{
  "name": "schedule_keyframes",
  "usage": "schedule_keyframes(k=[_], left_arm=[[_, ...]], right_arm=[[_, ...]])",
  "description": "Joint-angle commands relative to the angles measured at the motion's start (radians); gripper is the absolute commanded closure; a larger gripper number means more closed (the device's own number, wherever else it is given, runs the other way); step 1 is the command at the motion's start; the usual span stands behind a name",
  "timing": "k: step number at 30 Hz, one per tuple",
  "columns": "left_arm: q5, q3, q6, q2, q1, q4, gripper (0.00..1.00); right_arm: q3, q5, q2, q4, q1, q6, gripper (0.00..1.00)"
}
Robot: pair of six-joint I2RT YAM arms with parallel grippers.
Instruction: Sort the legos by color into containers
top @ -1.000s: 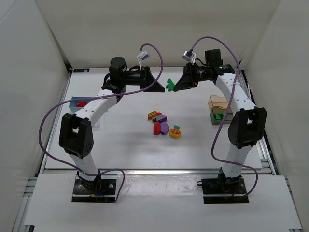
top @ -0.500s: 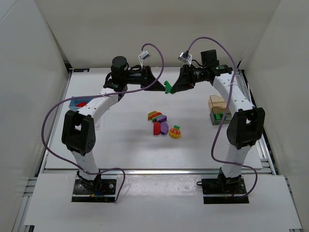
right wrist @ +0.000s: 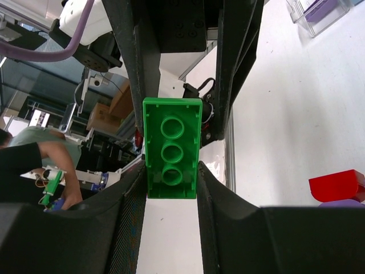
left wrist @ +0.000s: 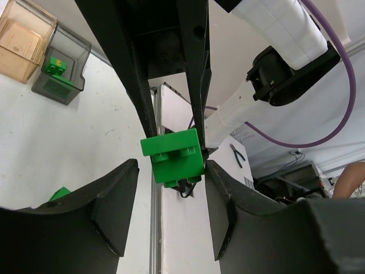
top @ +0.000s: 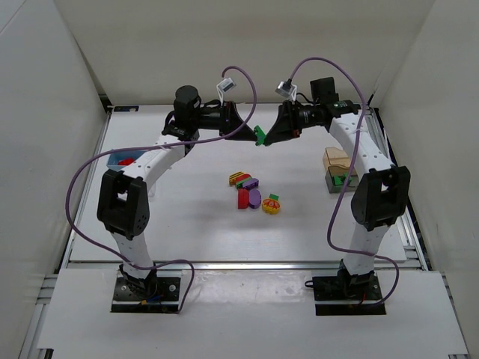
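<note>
— Left wrist view: the left gripper stands partly open, its fingers flanking the green lego, which the right gripper pinches in mid-air.

— It should clamp squarely before the right lets go. The dark container sits well apart on the right, and loose legos lie below.

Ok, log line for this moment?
phase: midair handover | right hand: shut on green lego | left hand: flanking it, grip unclear

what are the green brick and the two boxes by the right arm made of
Green brick: hard moulded plastic, semi-gloss, going by its crisp edges and round sockets. Amber box: translucent plastic, probably; inner edges show through its walls. Smoky box: tinted clear plastic, a green block visible inside.
</note>
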Motion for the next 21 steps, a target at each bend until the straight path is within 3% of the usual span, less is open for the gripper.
schedule_keyframes(k=[1, 7, 15, 21], left_arm=[[0.003, 0.04, 0.007, -0.003, -0.015, 0.012, 0.4], [0.005, 0.04, 0.01, -0.002, -0.024, 0.012, 0.47], [0.02, 0.016, 0.018, -0.014, -0.027, 0.012, 0.78], [0.028, -0.075, 0.026, -0.063, -0.026, 0.013, 0.83]], right_arm=[[0.053, -0.019, 0.013, -0.005, 0.01, -0.011, 1.0], [0.064, -0.015, 0.024, -0.001, 0.014, -0.01, 1.0], [0.078, 0.028, 0.022, -0.069, 0.006, -0.088, 1.0], [0.092, 0.059, 0.004, -0.103, -0.081, -0.12, 1.0]])
